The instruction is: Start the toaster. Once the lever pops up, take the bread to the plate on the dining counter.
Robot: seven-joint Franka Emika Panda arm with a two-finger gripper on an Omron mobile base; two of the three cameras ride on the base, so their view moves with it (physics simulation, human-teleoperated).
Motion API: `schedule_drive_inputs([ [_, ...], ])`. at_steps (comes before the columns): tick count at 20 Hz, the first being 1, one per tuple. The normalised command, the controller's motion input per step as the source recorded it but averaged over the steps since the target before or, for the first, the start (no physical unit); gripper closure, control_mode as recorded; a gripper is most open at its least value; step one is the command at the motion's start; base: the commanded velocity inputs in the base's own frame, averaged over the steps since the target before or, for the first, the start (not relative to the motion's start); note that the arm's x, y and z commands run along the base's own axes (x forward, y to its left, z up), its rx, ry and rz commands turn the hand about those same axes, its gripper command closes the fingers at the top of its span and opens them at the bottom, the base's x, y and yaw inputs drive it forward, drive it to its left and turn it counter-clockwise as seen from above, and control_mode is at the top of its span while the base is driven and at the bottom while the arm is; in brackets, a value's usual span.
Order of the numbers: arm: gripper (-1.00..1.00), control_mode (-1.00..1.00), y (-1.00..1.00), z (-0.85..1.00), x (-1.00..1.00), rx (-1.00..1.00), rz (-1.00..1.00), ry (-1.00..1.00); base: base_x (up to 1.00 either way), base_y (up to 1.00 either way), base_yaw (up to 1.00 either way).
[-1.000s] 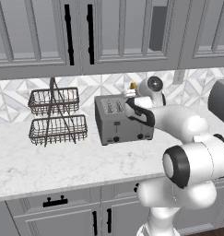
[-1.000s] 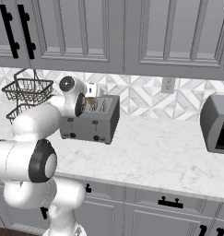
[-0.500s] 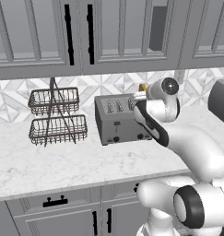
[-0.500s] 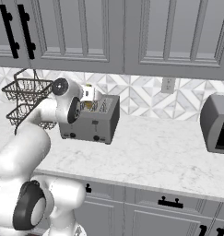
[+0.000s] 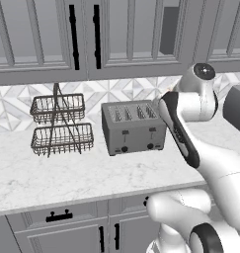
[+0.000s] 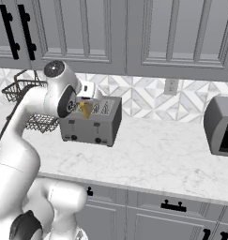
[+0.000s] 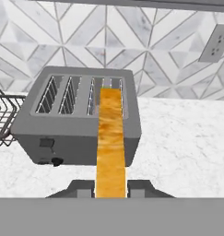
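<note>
No lettering, brand mark or number can be read anywhere here. The front of the boxy grey metal toaster [image 5: 133, 127] carries only its levers and black knobs, and the dark grey appliance [image 6: 220, 126] at the worktop's far end shows no label.

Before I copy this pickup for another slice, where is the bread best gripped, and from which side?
Probably by its top edge, coming from straight above. The bread is a thin slice standing on edge, so the only way into the narrow slots of the toaster is from above, with the fingers pinching its flat faces. The gripper holds it that way now.
</note>
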Motion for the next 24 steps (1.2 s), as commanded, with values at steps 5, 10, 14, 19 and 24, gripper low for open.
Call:
schedule_drive_inputs([
  [5,1.00,-1.00,-0.03,-0.25,-1.00,0.00,0.00,0.14,0.00,0.00,0.00],
  [10,1.00,-1.00,0.00,-0.34,-1.00,0.00,0.00,-0.01,0.00,0.00,0.00],
  [14,1.00,-1.00,0.01,-0.02,-0.41,0.00,0.00,0.00,0.00,0.00,0.00],
  [19,1.00,-1.00,0.00,0.00,0.00,0.00,0.00,0.00,0.00,0.00,0.00],
  [24,1.00,1.00,0.00,0.00,-0.03,0.00,0.00,0.00,-0.68,0.00,0.00],
])
